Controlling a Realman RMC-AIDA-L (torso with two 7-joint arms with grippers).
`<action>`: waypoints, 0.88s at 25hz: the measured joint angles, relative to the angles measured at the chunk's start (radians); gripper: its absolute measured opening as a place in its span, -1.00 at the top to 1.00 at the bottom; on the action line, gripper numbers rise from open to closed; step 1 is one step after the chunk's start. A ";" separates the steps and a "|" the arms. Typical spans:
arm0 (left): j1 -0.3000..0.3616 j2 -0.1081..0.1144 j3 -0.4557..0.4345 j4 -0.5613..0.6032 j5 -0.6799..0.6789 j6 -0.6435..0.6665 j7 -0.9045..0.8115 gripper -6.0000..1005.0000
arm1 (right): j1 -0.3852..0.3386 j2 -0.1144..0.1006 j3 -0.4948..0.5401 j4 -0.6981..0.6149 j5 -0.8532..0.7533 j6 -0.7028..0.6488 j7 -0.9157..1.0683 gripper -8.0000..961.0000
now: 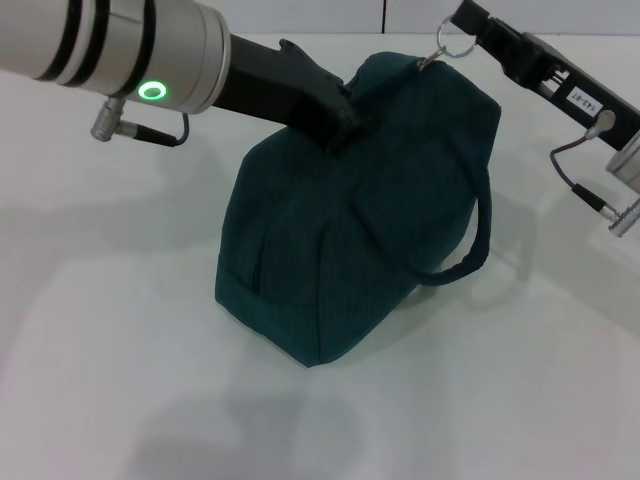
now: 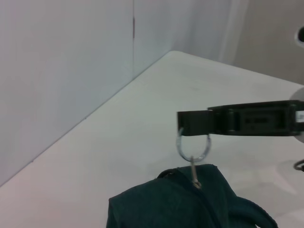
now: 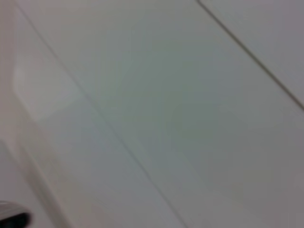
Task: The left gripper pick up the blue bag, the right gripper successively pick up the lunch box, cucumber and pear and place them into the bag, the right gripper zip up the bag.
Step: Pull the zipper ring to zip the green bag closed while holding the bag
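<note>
White table, one bag on it

The table [image 1: 120, 330] was plain white, and its far edge met a pale wall. The bag [image 1: 340, 250], dark teal fabric, sat on it toward the far edge, about midway between the left and right sides. One loop handle [image 1: 478, 245] hung off the bag's right side. In the left wrist view the table's far corner [image 2: 173, 53] showed against the wall.
</note>
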 joint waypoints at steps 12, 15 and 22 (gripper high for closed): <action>0.013 0.000 -0.007 0.067 -0.027 0.036 0.001 0.87 | -0.015 -0.005 0.031 0.087 0.042 0.054 -0.016 0.78; 0.020 0.001 -0.017 0.090 -0.067 0.044 0.005 0.87 | -0.026 -0.005 0.031 0.096 0.043 0.089 -0.016 0.78; 0.028 0.000 -0.060 0.095 -0.164 0.048 0.052 0.87 | -0.040 -0.004 0.037 0.097 0.047 0.153 -0.014 0.77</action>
